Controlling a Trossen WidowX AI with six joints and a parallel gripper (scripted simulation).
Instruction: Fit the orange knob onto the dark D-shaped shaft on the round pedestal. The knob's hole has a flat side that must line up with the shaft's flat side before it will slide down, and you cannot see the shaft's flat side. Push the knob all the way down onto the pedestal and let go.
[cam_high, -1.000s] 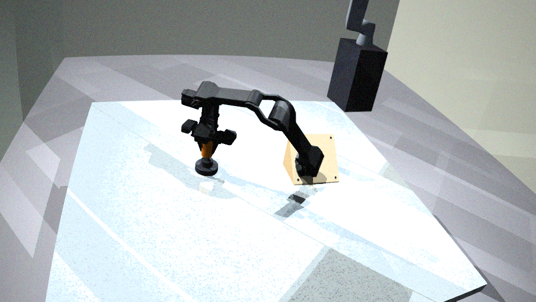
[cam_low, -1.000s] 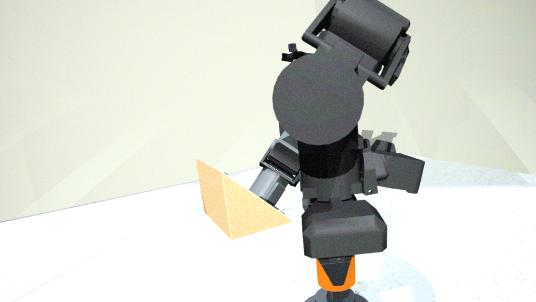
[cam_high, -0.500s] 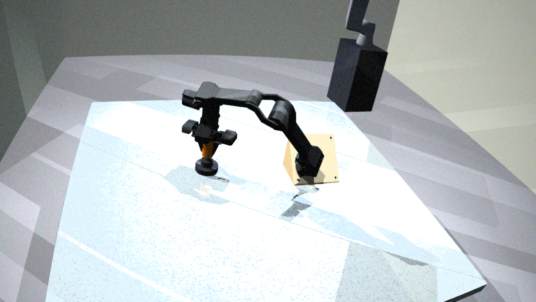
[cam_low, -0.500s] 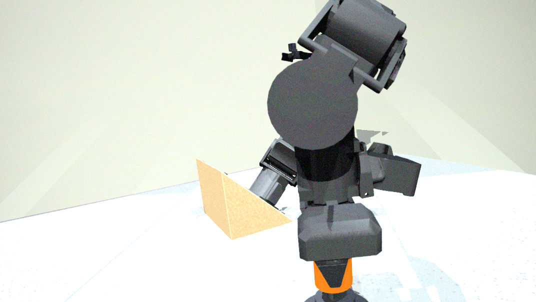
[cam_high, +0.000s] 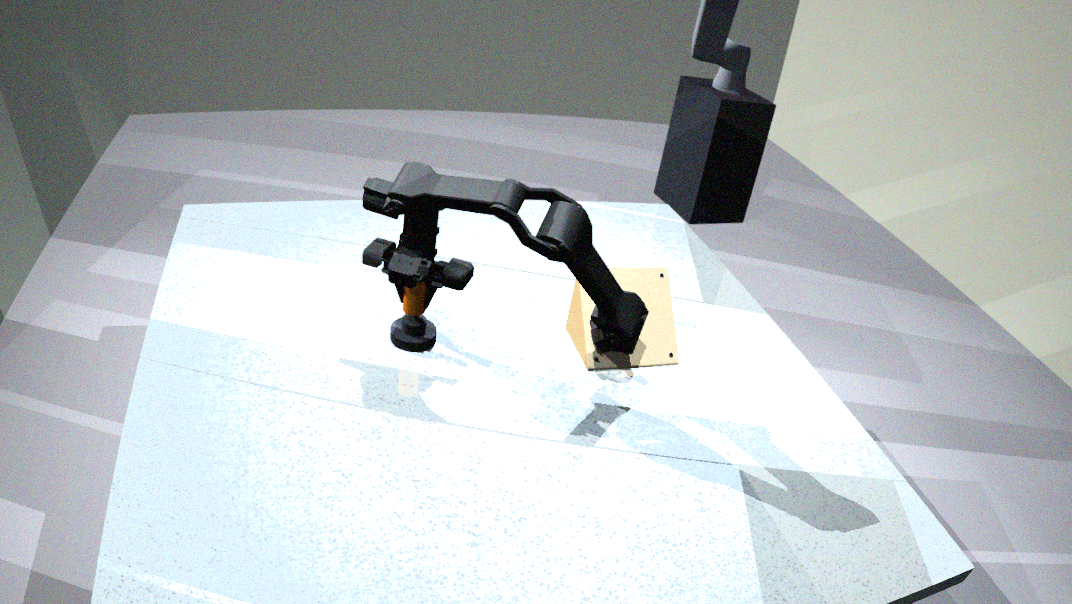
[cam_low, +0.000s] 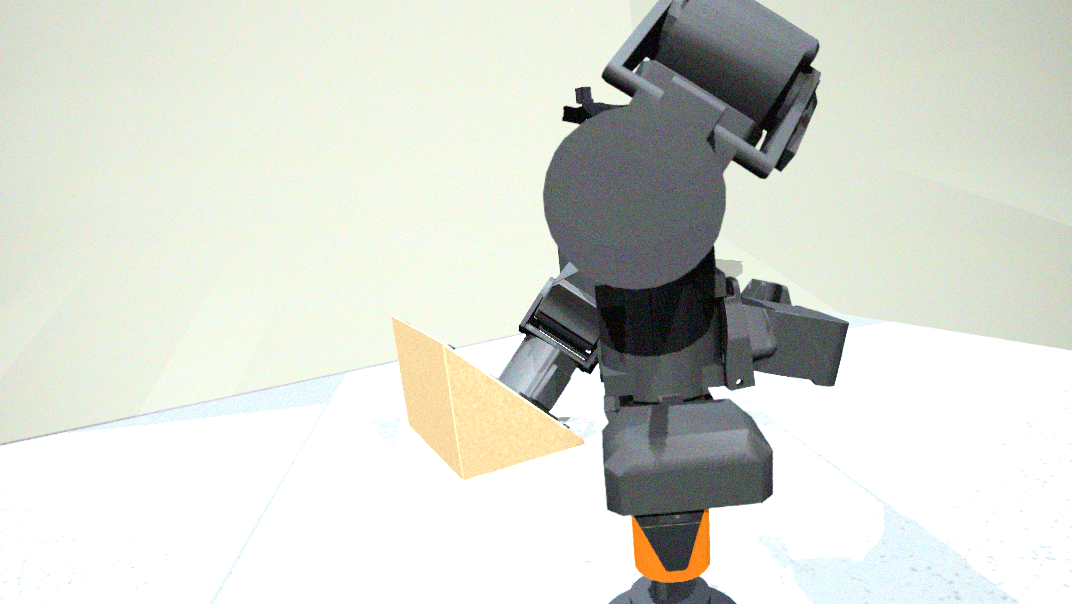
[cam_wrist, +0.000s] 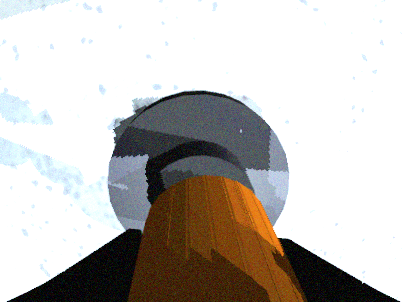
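Note:
The orange knob (cam_high: 413, 301) (cam_low: 641, 558) (cam_wrist: 210, 225) is upright between the fingers of my gripper (cam_high: 414, 298) (cam_low: 676, 556) (cam_wrist: 208, 248), which is shut on it. The knob stands over the middle of the dark round pedestal (cam_high: 413, 339) (cam_wrist: 200, 112). In the exterior view a short dark piece shows between the knob's lower rim and the pedestal's disc, so the knob is not against the disc. The knob hides the shaft's top and its own hole. I cannot tell how the flat sides stand or whether the shaft's tip is inside the hole.
A tan wedge-shaped block (cam_high: 654, 315) (cam_low: 506, 423) stands beside the arm's base. A black box (cam_high: 712, 150) carrying a grey jointed object (cam_high: 731, 63) stands at the back right in the top view. Patchy shadows and bright light lie across the pale table top (cam_high: 375, 510).

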